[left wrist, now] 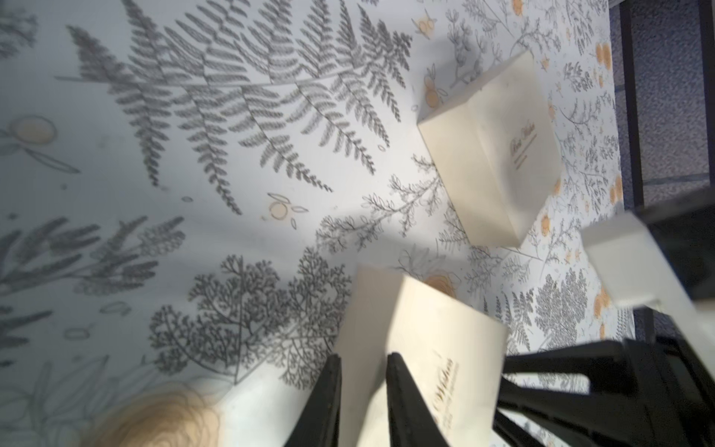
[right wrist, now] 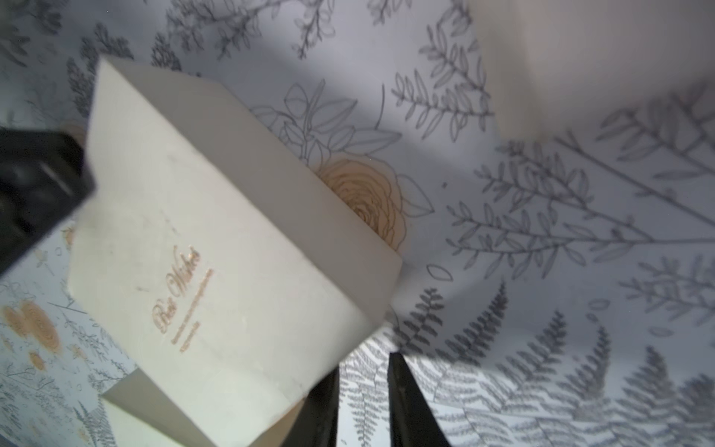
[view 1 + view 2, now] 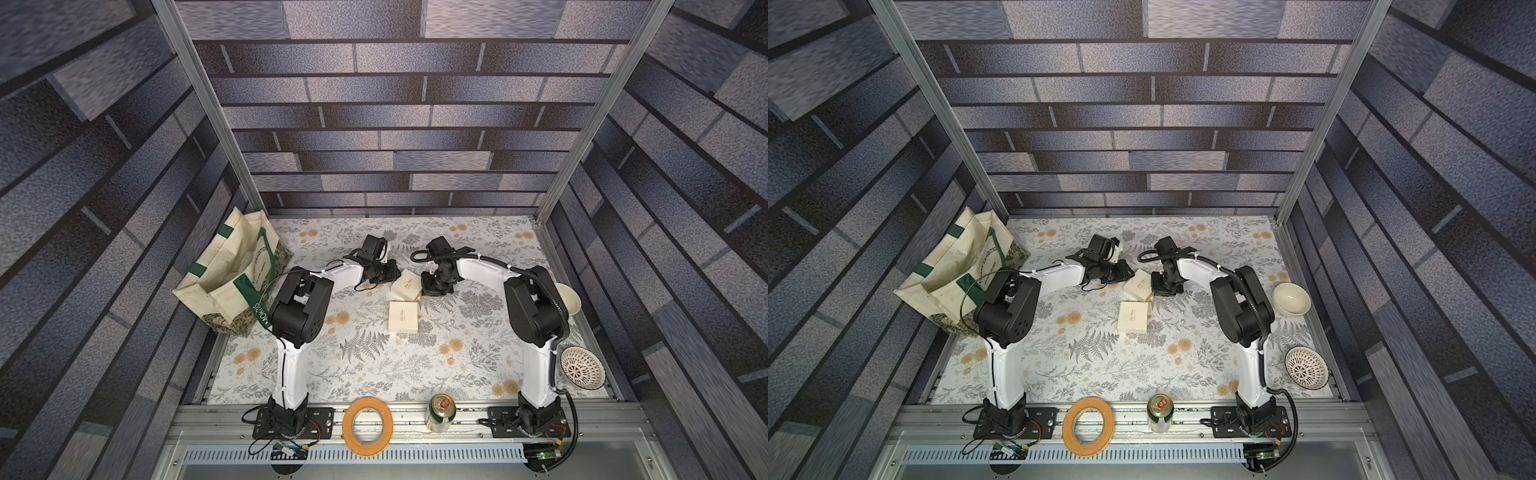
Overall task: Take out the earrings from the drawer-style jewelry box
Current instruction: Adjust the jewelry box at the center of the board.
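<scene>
Two cream jewelry boxes with gold lettering show in both top views. One box is tilted up between the grippers; the other box lies flat just in front of it. My left gripper is a little open at the tilted box, both fingertips in front of it. My right gripper is at that box's opposite corner, jaws a little apart, with only the printed cloth showing between them; the corner covers one fingertip. Tiny pale earrings lie on the cloth right of the flat box.
A canvas tote bag stands at the left. A cream bowl and a patterned bowl sit by the right edge. A can and an orange tape roll rest on the front rail.
</scene>
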